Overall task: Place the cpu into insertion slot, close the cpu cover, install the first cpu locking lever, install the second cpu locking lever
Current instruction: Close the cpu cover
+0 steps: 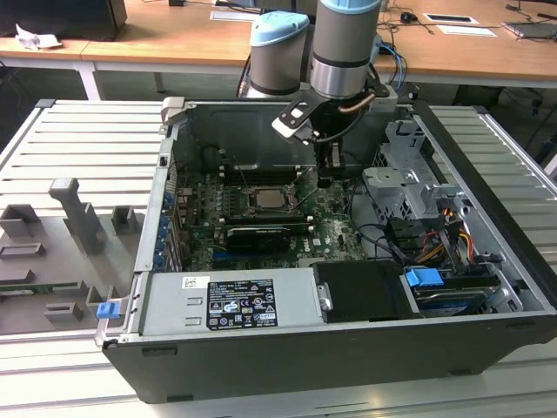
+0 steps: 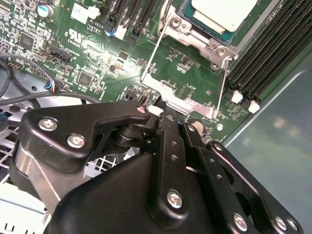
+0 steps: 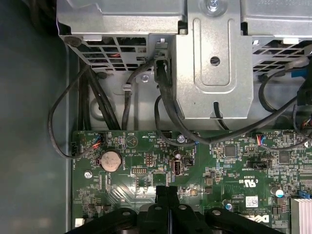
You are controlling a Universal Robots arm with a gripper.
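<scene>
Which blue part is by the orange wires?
The blue connector at the exterior view's right, beside the wires; the blue clip sits at its left.

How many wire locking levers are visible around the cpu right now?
2, in the second wrist view: one wire lever on one side of the cpu, the other lever on its opposite side.

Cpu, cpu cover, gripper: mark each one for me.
cpu [image 2: 222, 12], second wrist view, on its pale metal face.
cpu cover [image 2: 187, 30], second wrist view, on its silver frame edge.
gripper [image 3: 167, 190], first wrist view, between its closed fingertips.
</scene>
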